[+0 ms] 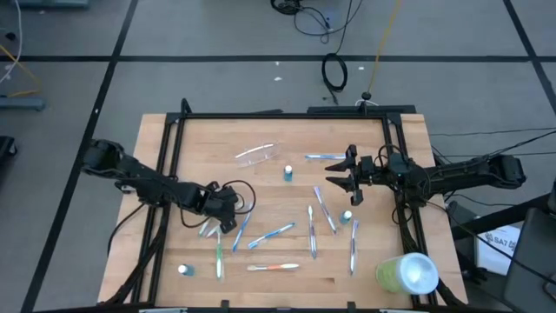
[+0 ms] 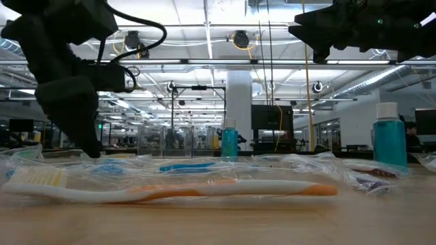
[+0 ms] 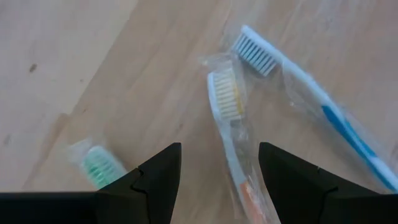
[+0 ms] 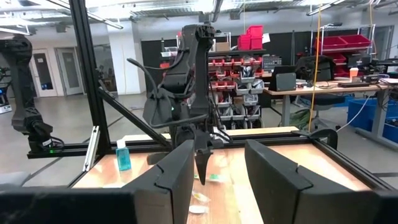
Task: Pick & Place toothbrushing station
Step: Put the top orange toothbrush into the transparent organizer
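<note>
here the thing in hand is the orange-handled toothbrush (image 3: 231, 134), sealed in a thin clear wrapper, its pale bristle head lying ahead of the left gripper (image 3: 219, 171) and its handle running back between the two spread, empty fingers. it will likely be light and stiff along the handle, but the film looks slick and crinkly, so a pinch on loose wrapper could slide; the firm mid-handle, taken across its narrow width, seems the better hold. just beside it, on one side of the fingers, lies a blue-handled toothbrush (image 3: 314, 96) with white bristles, also wrapped, and on the other side a green-bristled one (image 3: 99, 167), close to the finger. the bare wood table (image 3: 74, 56) beneath is smooth and pale. farther off from this gripper, the clear plastic cup (image 1: 255, 155) lies tipped on its side, thin-walled and probably easy to crush or skate away. a small teal bottle with a white cap (image 1: 287, 173) stands between the two arms. the right gripper (image 1: 350, 176) hangs above the table well apart from the left one, fingers parted and holding nothing.
</note>
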